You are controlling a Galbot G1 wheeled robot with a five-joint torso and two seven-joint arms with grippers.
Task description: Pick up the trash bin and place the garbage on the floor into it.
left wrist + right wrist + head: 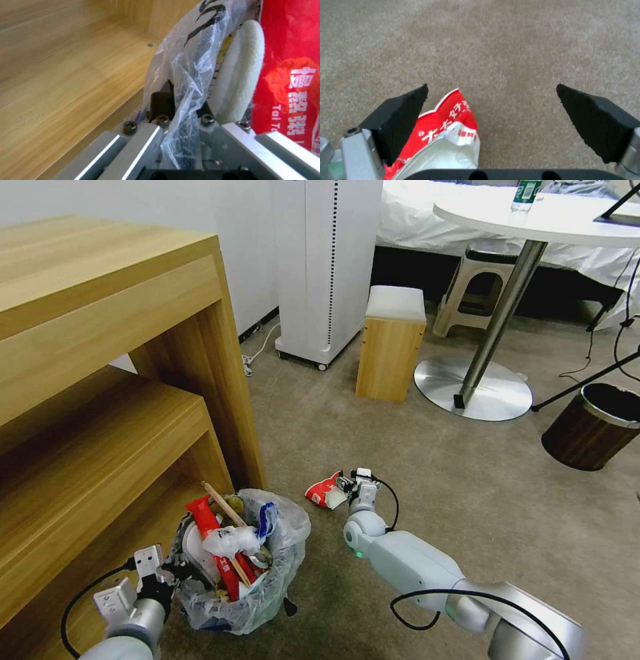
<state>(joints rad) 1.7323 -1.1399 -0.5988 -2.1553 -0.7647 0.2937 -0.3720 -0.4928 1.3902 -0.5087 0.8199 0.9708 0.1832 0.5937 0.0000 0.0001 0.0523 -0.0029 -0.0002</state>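
Two grippers are at work low over the beige carpet [467,500]. On the robot's left, the left gripper [175,572] has its fingers [161,103] clamped on the rim of the trash bin [263,597], pinching the crinkly clear plastic liner [186,100] between them; the bin sits at the foot of the wooden shelf unit [100,400], just beside its upright side panel. It is stuffed above the rim with garbage: a white slipper [238,72], a red wrapper [217,543] standing tall, a wooden stick [223,507] leaning across, and crumpled pale plastic on top. On the right, the right gripper [341,485] reaches out to a red and white wrapper [323,490] lying on the carpet, between the bin and the small wooden stool [391,343]. Its black fingers [403,112] stand wide apart, and in the right wrist view the wrapper lies close against one finger, most of the gap showing bare carpet.
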